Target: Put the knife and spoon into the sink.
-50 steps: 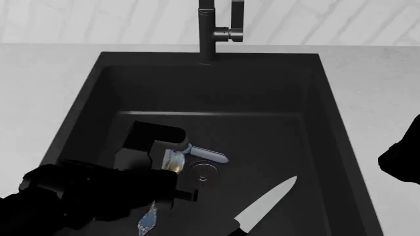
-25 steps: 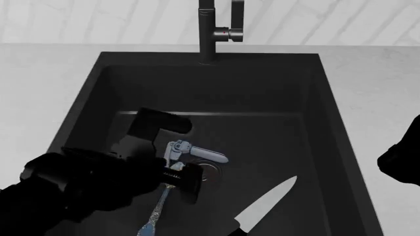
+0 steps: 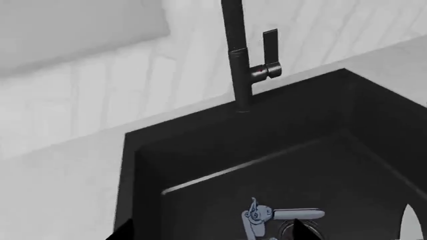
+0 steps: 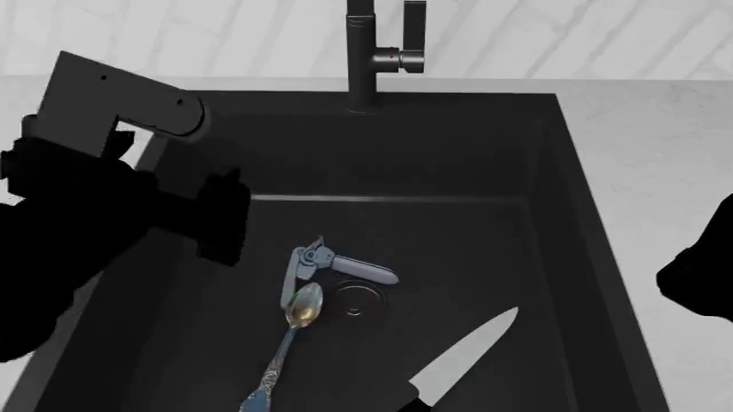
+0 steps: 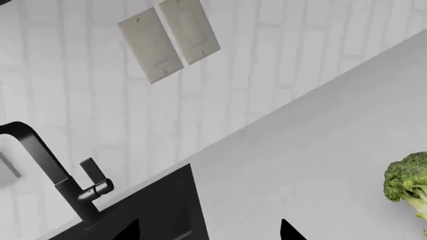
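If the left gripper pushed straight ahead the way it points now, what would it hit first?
Judging by the left wrist view, probably the sink's back wall or the floor near it, beyond the hinged tool. The left gripper is raised and empty; depth is unclear.

The spoon [image 4: 294,330] and knife [image 4: 464,358] lie on the sink [image 4: 458,154] floor, flanking the drain [image 4: 356,302].

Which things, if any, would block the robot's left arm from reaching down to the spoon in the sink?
Probably none: the spoon lies uncovered on the sink floor, and the left gripper hangs up and to the left of it.
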Robot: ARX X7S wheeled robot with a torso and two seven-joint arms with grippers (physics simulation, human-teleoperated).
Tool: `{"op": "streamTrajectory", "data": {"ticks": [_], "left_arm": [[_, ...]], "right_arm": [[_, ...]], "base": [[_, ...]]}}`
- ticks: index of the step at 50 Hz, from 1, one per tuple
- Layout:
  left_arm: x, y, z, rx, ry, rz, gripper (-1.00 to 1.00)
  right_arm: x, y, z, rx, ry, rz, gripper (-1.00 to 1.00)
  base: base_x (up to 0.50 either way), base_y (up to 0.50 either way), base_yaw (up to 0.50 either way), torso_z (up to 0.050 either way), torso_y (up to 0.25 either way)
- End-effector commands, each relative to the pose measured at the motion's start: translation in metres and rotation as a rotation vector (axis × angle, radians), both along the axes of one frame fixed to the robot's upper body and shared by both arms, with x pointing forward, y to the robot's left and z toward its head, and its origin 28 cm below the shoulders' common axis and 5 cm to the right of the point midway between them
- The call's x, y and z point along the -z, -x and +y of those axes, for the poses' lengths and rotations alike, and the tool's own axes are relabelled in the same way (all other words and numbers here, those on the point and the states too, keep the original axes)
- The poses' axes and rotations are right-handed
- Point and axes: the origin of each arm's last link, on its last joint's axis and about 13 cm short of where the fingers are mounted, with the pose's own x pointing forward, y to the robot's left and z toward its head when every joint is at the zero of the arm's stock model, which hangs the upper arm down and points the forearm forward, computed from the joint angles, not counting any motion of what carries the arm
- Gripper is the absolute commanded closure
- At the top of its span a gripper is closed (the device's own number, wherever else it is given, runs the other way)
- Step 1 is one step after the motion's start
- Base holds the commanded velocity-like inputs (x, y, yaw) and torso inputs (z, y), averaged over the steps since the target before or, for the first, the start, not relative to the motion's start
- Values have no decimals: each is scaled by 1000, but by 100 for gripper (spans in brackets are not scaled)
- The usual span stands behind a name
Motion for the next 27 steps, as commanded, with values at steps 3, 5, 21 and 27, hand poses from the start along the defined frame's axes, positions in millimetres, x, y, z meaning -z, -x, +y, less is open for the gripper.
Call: {"op": "streamTrajectory", "data": {"ticks": [3, 5, 21, 27], "left_arm": [[-21, 112, 53, -109, 8, -206, -100], [-19, 128, 56, -78, 26, -211, -100], [2, 215, 58, 113, -144, -111, -100], [-8, 217, 66, 61, -91, -302, -100]], "right_arm": [[-2, -1, -3, 18, -2, -12, -100], [-2, -1, -3, 19, -1, -11, -100], [-2, 6, -2, 25, 3, -11, -100], [-4, 7, -2, 29, 8, -10, -100]], "base": [[0, 0, 0, 0, 0], [0, 0, 0, 0, 0], [0, 0, 0, 0, 0], [0, 0, 0, 0, 0]]}}
